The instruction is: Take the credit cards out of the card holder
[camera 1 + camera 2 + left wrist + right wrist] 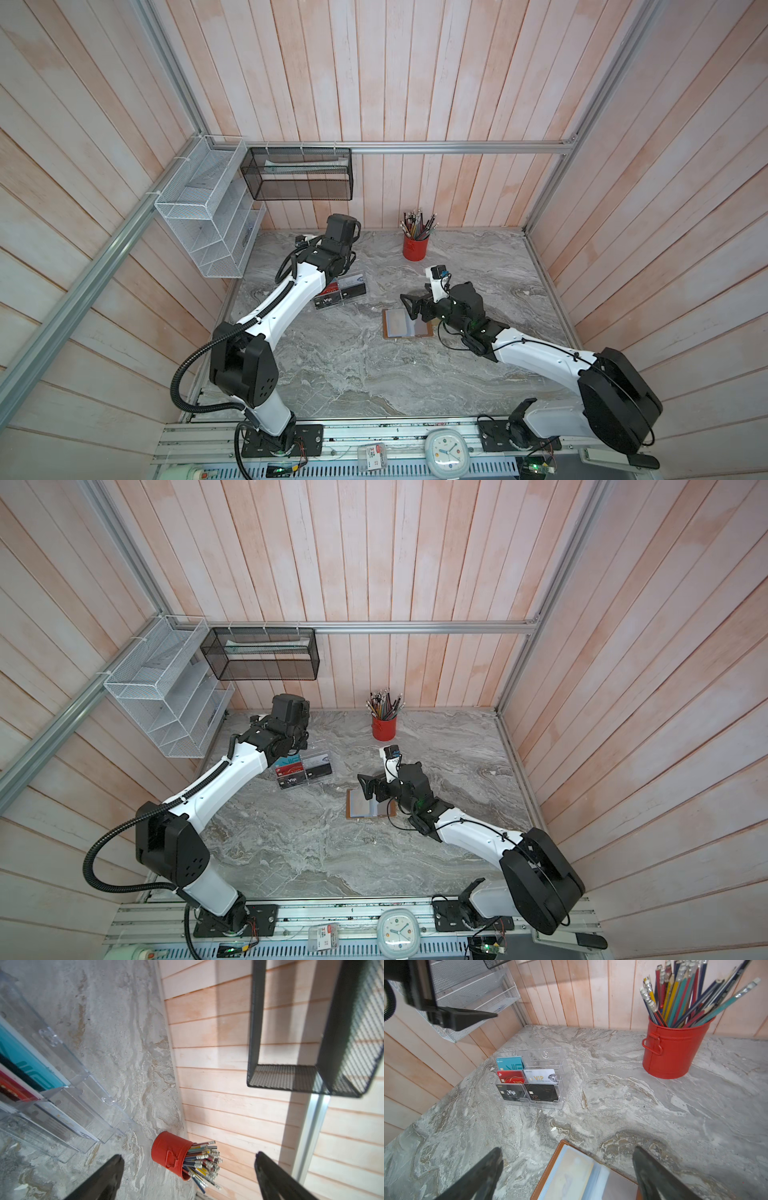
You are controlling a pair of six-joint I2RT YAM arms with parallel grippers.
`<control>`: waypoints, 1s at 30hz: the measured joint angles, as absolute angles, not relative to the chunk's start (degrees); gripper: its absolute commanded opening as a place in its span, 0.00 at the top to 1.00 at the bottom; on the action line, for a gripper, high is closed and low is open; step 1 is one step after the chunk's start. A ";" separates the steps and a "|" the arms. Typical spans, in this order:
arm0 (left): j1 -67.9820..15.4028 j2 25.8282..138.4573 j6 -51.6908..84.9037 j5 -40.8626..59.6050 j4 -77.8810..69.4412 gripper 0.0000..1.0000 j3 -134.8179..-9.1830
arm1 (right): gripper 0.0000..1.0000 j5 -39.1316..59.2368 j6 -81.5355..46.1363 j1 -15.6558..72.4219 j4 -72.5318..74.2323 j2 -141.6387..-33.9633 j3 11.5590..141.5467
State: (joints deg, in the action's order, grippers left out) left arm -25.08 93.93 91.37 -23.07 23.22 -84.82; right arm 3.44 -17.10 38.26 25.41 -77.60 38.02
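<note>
Card holder (pixel 405 324): lying open right of centre, yellowish credit card (pixel 571 1176) seemingly inside. Right fingers (pixel 477 1180) hovering above, wide apart, empty; left fingers (pixel 99 1182) likewise beside rack (pixel 544 1057). Advisable: pinching card's edge, sliding straight out.

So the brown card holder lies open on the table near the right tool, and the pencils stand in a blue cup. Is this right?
Not quite: the cup is red, not blue, as the right wrist view shows. The rest holds: the card holder lies open on the table near the right tool, and the pencils stand in that cup.
</note>
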 measured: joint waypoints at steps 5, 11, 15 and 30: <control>-27.62 89.27 76.12 -24.08 17.10 0.00 -78.98 | 0.02 3.92 -19.44 37.21 22.11 -78.98 38.87; -34.26 82.02 52.14 -26.83 4.97 0.00 -68.95 | 0.02 3.31 -22.79 35.16 19.25 -78.83 38.76; -36.80 79.42 38.61 -25.39 -1.17 0.00 -63.83 | 0.02 3.29 -25.23 33.30 18.06 -78.24 38.57; -39.29 71.70 14.57 -20.82 -4.51 0.00 -46.70 | 0.02 -4.21 -30.44 36.60 10.35 -85.78 39.22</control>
